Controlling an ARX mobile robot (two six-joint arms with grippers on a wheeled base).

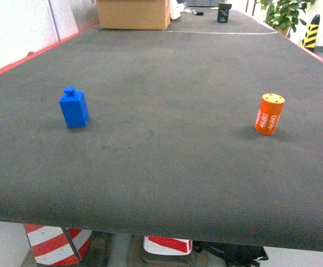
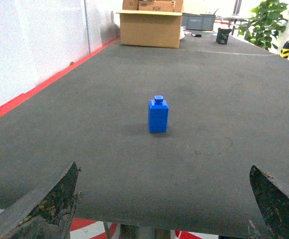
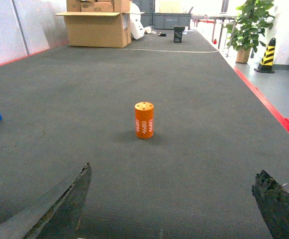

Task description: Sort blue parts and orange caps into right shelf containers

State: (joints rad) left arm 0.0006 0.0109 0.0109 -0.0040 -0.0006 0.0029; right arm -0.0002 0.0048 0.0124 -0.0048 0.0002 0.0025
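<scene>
Orange cap [image 3: 144, 120] — ahead of right hand [image 3: 174, 209].

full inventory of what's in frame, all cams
blue part: 1, blue, upright on the left of the belt
orange cap: 1, orange with white 4680, upright on the right
belt: 1, dark grey, red-edged
cardboard boxes: several, brown, far end
potted plant: 1, green, far right
striped cone: 1, black-yellow, beside the plant
left gripper: open, facing the blue part
right gripper: open, facing the orange cap
</scene>
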